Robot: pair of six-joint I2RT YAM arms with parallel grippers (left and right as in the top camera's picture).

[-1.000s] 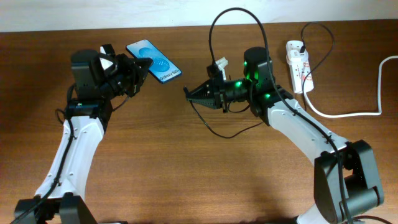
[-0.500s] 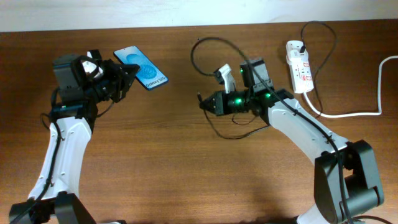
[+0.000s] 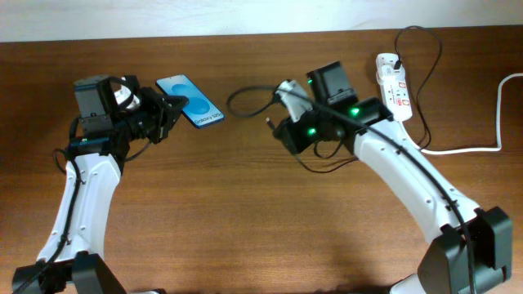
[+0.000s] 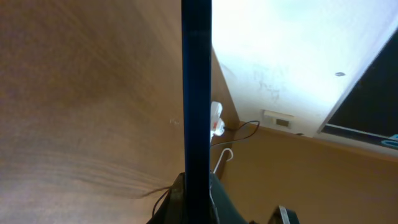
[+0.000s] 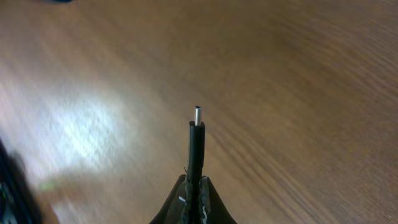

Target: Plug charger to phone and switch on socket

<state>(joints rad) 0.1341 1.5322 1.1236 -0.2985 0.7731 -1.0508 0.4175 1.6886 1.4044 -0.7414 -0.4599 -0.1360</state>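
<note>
My left gripper [image 3: 166, 117] is shut on one long side of the phone [image 3: 189, 100], whose blue screen faces up at the back left. In the left wrist view the phone [image 4: 196, 93] shows edge-on as a dark bar rising from the jaws [image 4: 196, 194]. My right gripper [image 3: 280, 131] is shut on the charger's plug end; the tip [image 3: 268, 124] points left toward the phone, some way from it. In the right wrist view the charger [image 5: 196, 140] sticks straight out of the jaws [image 5: 194, 191], metal tip bare. The white socket [image 3: 391, 75] lies at the back right.
The right arm's black cable loops in the air between the arms and runs back along that arm. A thick white cord [image 3: 466, 149] trails from the socket to the right edge. The socket also shows small in the left wrist view [image 4: 216, 119].
The left gripper has carried the phone left and slightly nearer. The right gripper has drawn back to the right and turned, and the tall cable loop has dropped to hang low on its left.
</note>
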